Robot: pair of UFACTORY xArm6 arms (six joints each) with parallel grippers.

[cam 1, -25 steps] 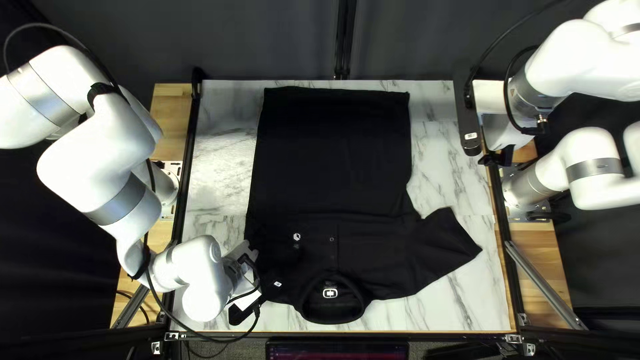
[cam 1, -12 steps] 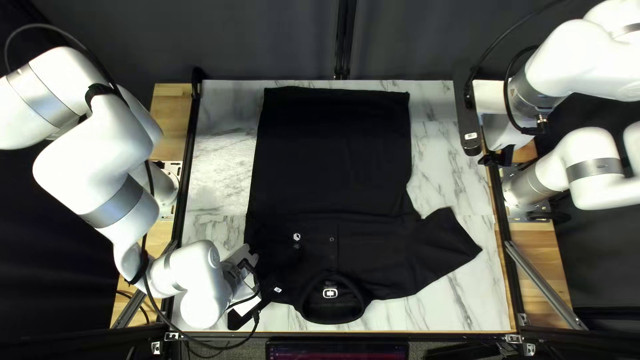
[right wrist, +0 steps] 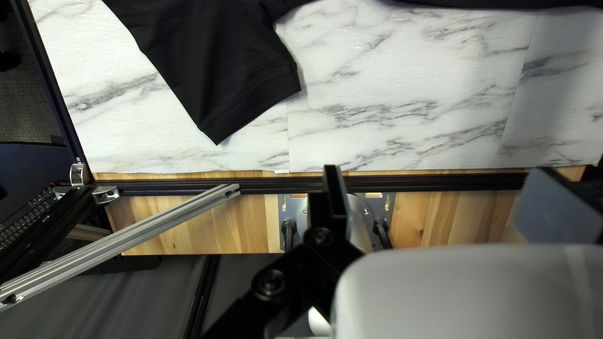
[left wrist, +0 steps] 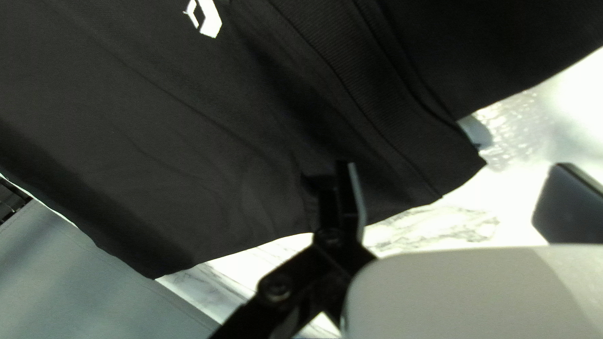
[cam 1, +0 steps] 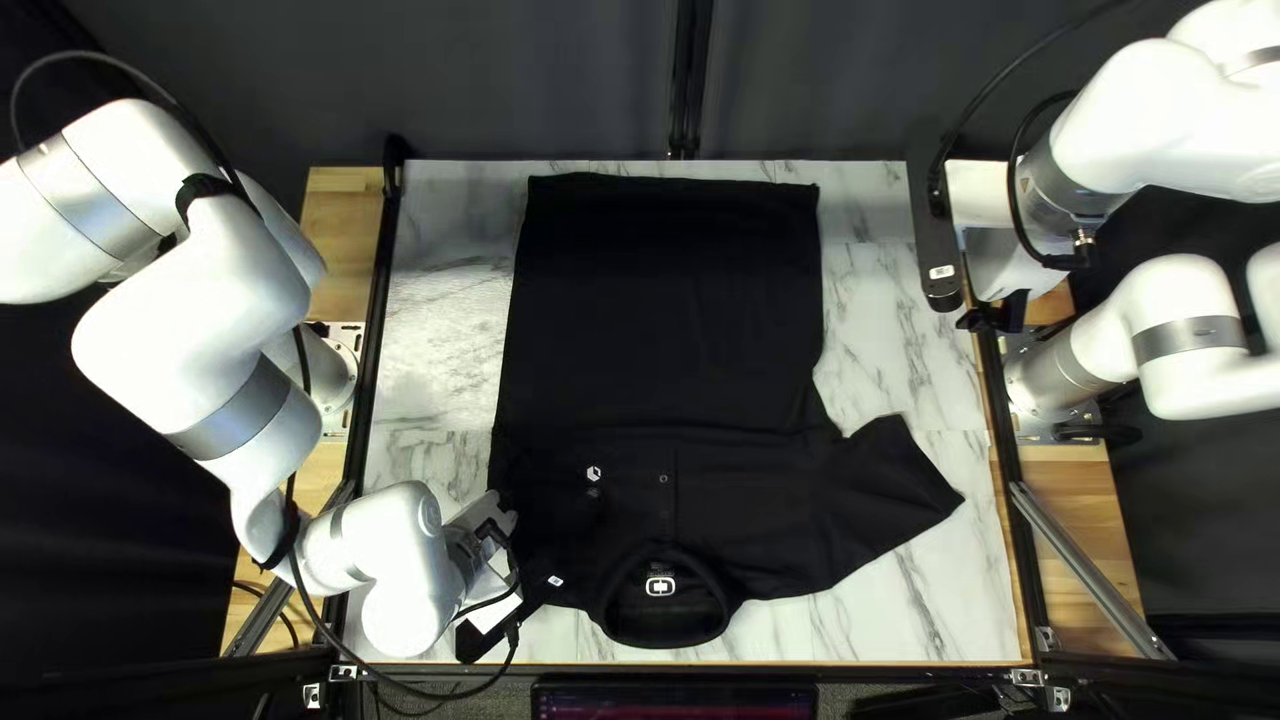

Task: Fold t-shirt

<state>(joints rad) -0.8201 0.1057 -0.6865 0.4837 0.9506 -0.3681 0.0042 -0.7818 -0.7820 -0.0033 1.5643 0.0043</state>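
Note:
A black t-shirt (cam 1: 667, 334) lies spread on the table, its collar toward the near edge and one sleeve (cam 1: 891, 494) out at the right of the top left view. My left gripper (cam 1: 488, 515) is at the shirt's other side, hiding the cloth beneath it. In the left wrist view my left gripper (left wrist: 447, 198) stands open, one finger (left wrist: 347, 194) against or just over the black cloth (left wrist: 207, 138), whose edge runs in between the fingers. Over the table's right edge, away from the shirt, hangs my right gripper (cam 1: 994, 315); in its wrist view the right gripper (right wrist: 433, 201) is open with nothing held.
Marble-patterned table surface (cam 1: 920, 600) surrounds the shirt. Dark frame rails (cam 1: 1020, 520) run along the side edges. A slanted metal bar (right wrist: 125, 242) shows beyond the rail in the right wrist view. A cable (cam 1: 300, 560) loops from my left arm across the near left corner.
My left arm's wrist has shifted slightly toward the near edge, with its camera mount a little closer to the shirt. The shirt and my right arm look unchanged.

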